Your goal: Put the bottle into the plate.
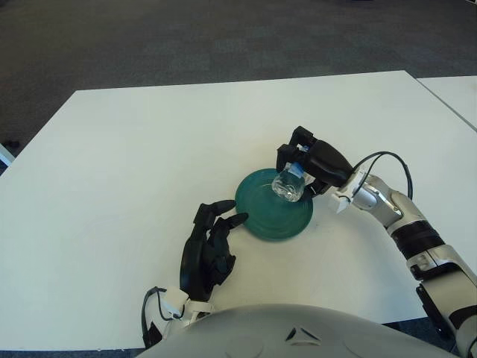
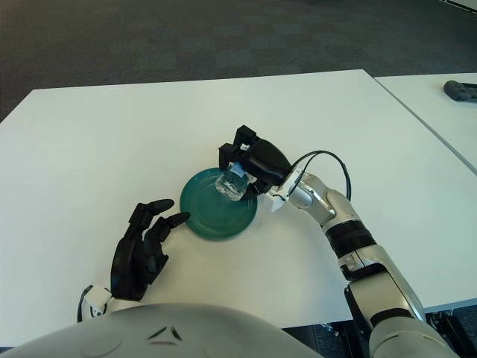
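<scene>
2 robot hands show over a white desk. Right of centre, the right hand is clamped on a small clear bottle, held tilted over the upper right rim of the green plate. This looks like the placing step; next, lower the bottle onto the plate and release. The left hand, fingers relaxed and holding nothing, shows lower left, fingertips just beside the plate

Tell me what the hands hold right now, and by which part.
Right hand grips the clear bottle at its capped upper end, over the green plate. Left hand holds nothing.
</scene>
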Controlling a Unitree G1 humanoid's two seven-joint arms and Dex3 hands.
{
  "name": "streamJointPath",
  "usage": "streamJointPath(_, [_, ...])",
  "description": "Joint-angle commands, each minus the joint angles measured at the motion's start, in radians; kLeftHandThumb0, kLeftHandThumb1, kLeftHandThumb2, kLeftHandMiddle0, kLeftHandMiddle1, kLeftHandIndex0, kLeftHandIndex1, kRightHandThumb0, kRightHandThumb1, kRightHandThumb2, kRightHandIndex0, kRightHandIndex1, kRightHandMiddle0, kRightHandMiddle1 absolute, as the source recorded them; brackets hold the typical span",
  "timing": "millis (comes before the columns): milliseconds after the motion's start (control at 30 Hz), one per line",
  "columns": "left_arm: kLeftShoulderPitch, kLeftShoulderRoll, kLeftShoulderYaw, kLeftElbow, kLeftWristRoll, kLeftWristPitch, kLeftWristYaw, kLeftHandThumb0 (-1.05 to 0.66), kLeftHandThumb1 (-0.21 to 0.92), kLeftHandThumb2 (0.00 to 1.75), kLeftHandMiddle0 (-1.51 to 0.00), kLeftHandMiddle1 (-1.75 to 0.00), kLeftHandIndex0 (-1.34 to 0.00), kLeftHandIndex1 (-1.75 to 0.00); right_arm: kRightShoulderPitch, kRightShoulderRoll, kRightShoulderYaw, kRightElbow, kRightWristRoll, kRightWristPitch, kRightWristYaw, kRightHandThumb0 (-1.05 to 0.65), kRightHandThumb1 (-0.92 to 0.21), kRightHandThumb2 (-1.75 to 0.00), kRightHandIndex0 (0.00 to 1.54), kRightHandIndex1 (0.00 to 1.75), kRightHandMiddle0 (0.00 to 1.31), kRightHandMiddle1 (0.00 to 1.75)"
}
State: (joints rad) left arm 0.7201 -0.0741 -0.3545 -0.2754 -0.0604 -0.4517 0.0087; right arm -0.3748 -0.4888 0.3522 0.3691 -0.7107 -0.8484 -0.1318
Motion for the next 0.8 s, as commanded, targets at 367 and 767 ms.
streamJointPath(367, [-0.014, -0.041, -0.048, -0.011, 0.031, 0.023, 0.054, -0.89, 0.92, 0.78, -0.59, -0.95, -0.28, -1.21, -0.037, 0.037, 0.026, -0.020, -0.039, -0.037, -0.012, -0.37, -0.36, -1.28, 1.31, 1.75, 1.08, 1.75])
streamJointPath(767, [-0.051, -0.085, -0.053, 0.045, 0.037, -0.015, 0.107, -0.88, 0.92, 0.78, -0.61, -0.98, -0.31, -1.24, -0.011, 0.042, 0.043, -0.068, -0.042, -0.034, 0.026, -0.45, -0.51, -1.11, 1.32, 1.75, 1.07, 1.75])
